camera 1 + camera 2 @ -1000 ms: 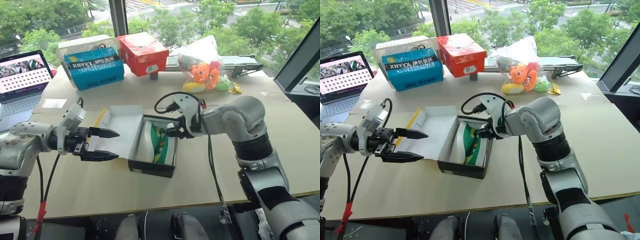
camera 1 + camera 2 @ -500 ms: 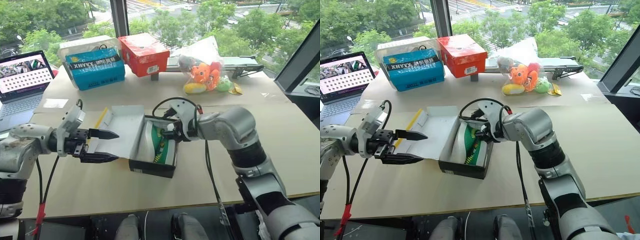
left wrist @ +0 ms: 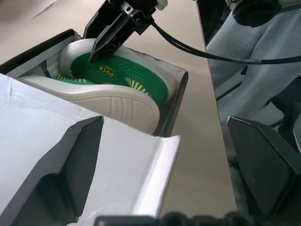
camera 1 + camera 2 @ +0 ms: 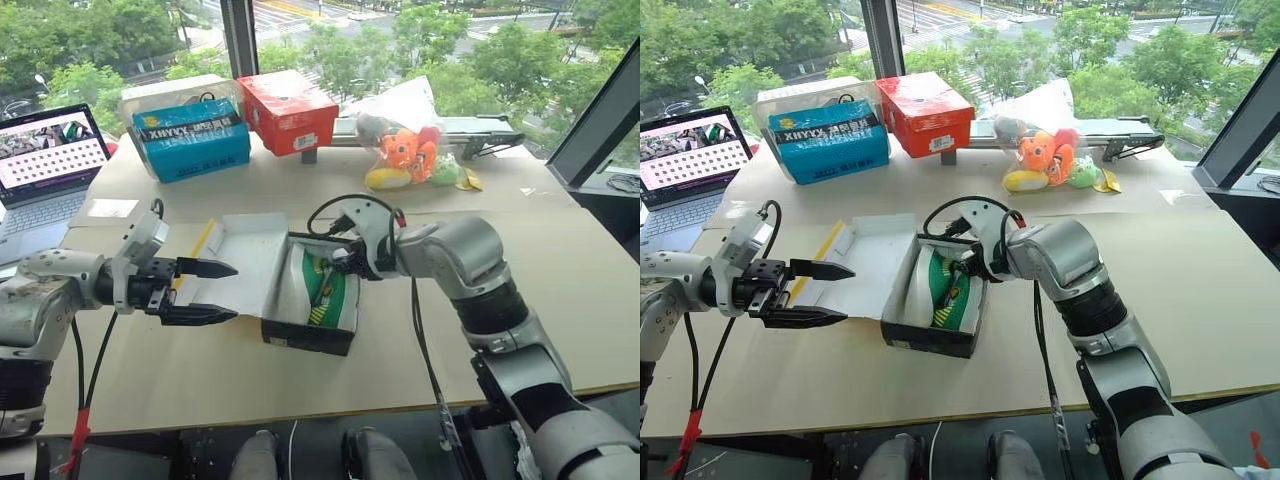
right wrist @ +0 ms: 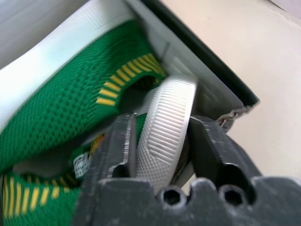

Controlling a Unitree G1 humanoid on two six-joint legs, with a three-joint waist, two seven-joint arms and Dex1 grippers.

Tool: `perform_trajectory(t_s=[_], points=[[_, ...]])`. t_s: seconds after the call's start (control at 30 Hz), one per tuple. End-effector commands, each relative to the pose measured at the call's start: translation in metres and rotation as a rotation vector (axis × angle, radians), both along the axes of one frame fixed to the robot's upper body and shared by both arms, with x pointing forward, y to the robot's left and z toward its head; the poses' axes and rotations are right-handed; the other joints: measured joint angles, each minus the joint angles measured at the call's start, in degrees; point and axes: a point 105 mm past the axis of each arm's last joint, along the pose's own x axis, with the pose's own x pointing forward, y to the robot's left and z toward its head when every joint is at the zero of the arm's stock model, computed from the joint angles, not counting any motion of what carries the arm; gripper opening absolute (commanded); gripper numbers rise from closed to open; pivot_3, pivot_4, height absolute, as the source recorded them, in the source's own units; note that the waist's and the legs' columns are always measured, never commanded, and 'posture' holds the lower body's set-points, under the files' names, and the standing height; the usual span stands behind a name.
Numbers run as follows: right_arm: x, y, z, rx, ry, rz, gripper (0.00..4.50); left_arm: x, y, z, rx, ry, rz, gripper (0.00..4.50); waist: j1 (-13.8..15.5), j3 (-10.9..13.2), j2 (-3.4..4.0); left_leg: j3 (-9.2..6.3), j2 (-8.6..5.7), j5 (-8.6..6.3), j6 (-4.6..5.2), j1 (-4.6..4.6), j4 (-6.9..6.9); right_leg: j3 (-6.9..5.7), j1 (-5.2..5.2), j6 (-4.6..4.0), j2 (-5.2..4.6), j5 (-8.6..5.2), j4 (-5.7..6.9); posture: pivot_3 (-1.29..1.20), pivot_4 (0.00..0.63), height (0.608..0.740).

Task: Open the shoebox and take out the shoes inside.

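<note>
right wrist view | right gripper [image 5: 162, 141] clamps shoes [image 5: 70, 94] heel | inside shoebox [image 4: 300, 335]

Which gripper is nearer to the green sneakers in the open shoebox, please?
The right. The right gripper reaches into the shoebox and is closed on the white sole of one of the green sneakers. The left gripper hovers open over the folded-back lid, beside the box.

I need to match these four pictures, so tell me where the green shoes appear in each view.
Left eye view: green shoes in the open shoebox, mid-table.
Right eye view: same shoes, centre, beside the raised lid.
Left wrist view: upper left, sole facing the camera.
Right wrist view: close up, a white heel between the fingers.
Shared landmark: the right gripper at the shoe.
</note>
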Motion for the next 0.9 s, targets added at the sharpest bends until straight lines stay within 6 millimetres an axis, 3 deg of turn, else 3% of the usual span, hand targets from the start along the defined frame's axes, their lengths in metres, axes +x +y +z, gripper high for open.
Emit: perform_trajectory(t_s=[0.03, 0.23, 0.5, 0.63, 0.9], points=[[-0.005, -0.008, -0.022, -0.058, 0.085, -0.001, 0.68, 0.000, -0.002, 0.010, -0.009, -0.047, -0.016, 4.50, 0.0, 0.0, 0.00, 0.00, 0.01, 0.00, 0.00, 0.00, 0.00, 0.00, 0.00, 0.00, 0.00, 0.00, 0.00, 0.00, 0.150, 0.739], [-0.001, -0.008, -0.012, -0.049, 0.065, -0.007, 0.59, 0.001, -0.004, 0.010, -0.010, -0.047, -0.020, 4.50, 0.1, 0.0, 0.00, 0.00, 0.00, -0.01, -0.01, 0.00, -0.01, -0.01, 0.00, -0.02, -0.01, -0.02, -0.01, 0.00, 0.150, 0.739], [-0.002, 0.009, 0.038, 0.125, 0.043, -0.021, 0.59, 0.001, -0.004, 0.010, -0.007, -0.046, -0.020, 4.50, -0.1, 0.0, 0.03, 0.00, 0.03, 0.02, 0.03, -0.23, -0.03, 0.00, -0.25, 0.14, 0.05, 0.08, 0.01, 0.00, 0.150, 0.739], [0.000, 0.012, 0.058, 0.327, 0.113, -0.011, 0.59, 0.001, -0.003, 0.010, -0.005, -0.044, -0.021, 4.50, 0.0, 0.0, 0.03, 0.05, 0.01, 0.24, 0.39, -0.65, -0.05, 0.02, -0.63, 0.27, 0.09, 0.18, 0.06, 0.00, 0.150, 0.739], [0.006, -0.007, 0.059, 0.361, 0.140, -0.081, 0.59, 0.002, -0.003, 0.010, 0.000, -0.045, -0.026, 4.50, 0.1, 0.0, 0.03, 0.19, -0.04, 0.24, 0.39, -0.74, -0.10, 0.02, -0.69, 0.27, 0.06, 0.19, 0.02, 0.00, 0.150, 0.739]])
